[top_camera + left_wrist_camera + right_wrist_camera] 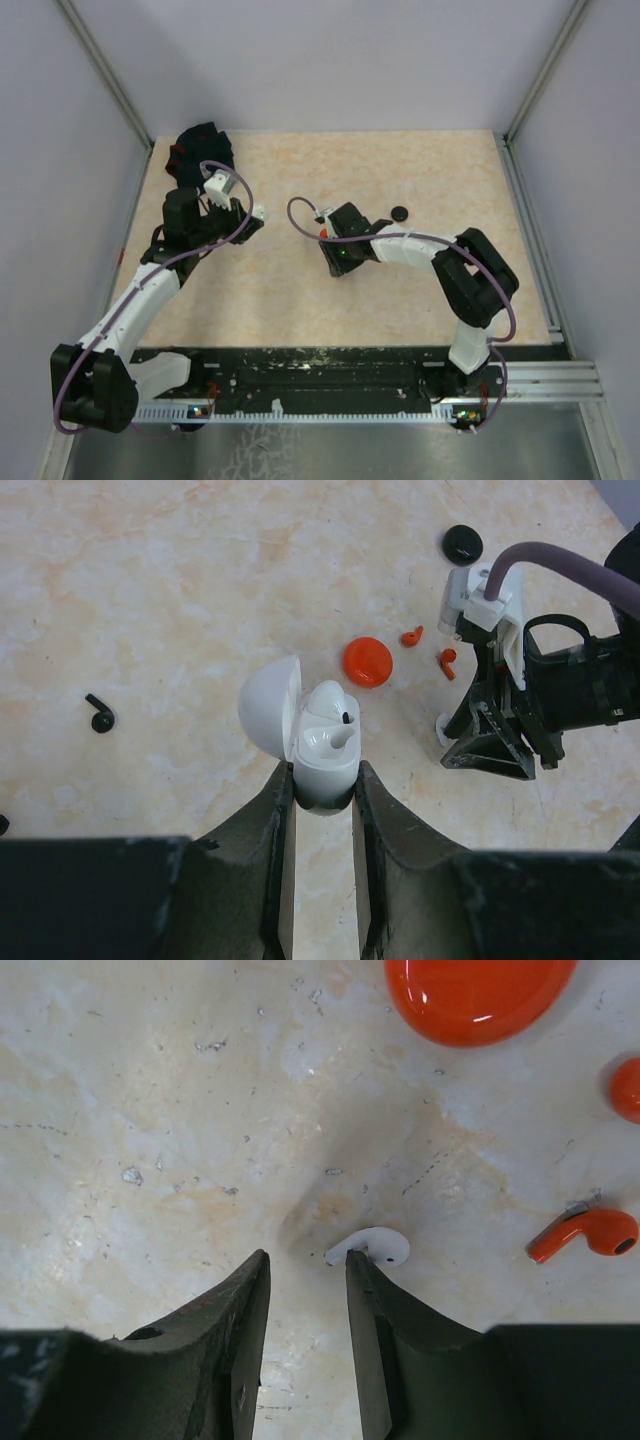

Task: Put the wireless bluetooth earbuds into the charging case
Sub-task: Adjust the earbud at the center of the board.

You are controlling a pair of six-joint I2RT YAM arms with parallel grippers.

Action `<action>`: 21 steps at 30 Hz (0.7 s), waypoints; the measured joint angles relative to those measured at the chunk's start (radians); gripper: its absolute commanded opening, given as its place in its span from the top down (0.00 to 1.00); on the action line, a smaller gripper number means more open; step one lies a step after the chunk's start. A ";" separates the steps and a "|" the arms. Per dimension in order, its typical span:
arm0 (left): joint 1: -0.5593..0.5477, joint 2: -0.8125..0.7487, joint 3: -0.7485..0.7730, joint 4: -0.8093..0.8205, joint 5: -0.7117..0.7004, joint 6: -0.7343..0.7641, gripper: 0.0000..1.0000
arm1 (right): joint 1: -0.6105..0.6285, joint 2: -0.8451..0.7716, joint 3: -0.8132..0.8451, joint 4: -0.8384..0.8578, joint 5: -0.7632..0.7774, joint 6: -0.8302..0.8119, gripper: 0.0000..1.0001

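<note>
From above, your left arm reaches toward the far left of the surface (440, 170). The left gripper (248, 212) sits just in front of a black fabric bundle (205, 145) in the far corner. Your right arm bends in from the right, with the right gripper (335, 238) near the middle of the surface. A black disc (400, 212) lies just beyond it.

In the left wrist view, your left gripper (323, 772) is clamped on the white charging case (325, 750), one finger on each side of its body. The case stands with its lid (270, 705) swung open to the left. Something white and rounded sits in its wells, but you cannot tell whether it is an earbud. Beyond the case a red disc (367, 661) lies flat, and the red earbuds (447, 661) lie just to its right, close together. A black earbud (100, 715) lies alone well to the left. The black disc (462, 543) is at the far right. Your right gripper (480, 742) points down at the surface on the right, and a white earbud (441, 730) lies at its foot.

In the right wrist view, your right gripper (307, 1257) has its jaws parted, with only bare surface between them. It holds nothing. The white earbud (368, 1247) lies on the surface just ahead of the right-hand finger tip, outside the gap. One of the red earbuds (590, 1232) lies to the right. The red disc (470, 990) fills the top of the view.
</note>
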 measured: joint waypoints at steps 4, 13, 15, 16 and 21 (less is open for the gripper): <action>0.000 0.000 0.000 0.000 0.000 0.000 1.00 | 0.001 0.005 0.035 -0.023 0.012 0.031 0.63; 0.002 0.000 0.000 0.000 0.000 0.000 1.00 | 0.001 0.026 0.093 -0.081 0.092 0.122 0.63; 0.002 0.000 0.000 0.000 0.000 0.000 1.00 | 0.001 0.026 0.093 -0.093 0.100 0.141 0.62; 0.002 0.000 0.000 0.000 0.000 0.000 1.00 | 0.002 0.026 0.093 -0.099 0.105 0.154 0.62; 0.002 0.000 0.000 0.000 0.000 0.000 1.00 | 0.002 0.026 0.093 -0.129 0.138 0.201 0.62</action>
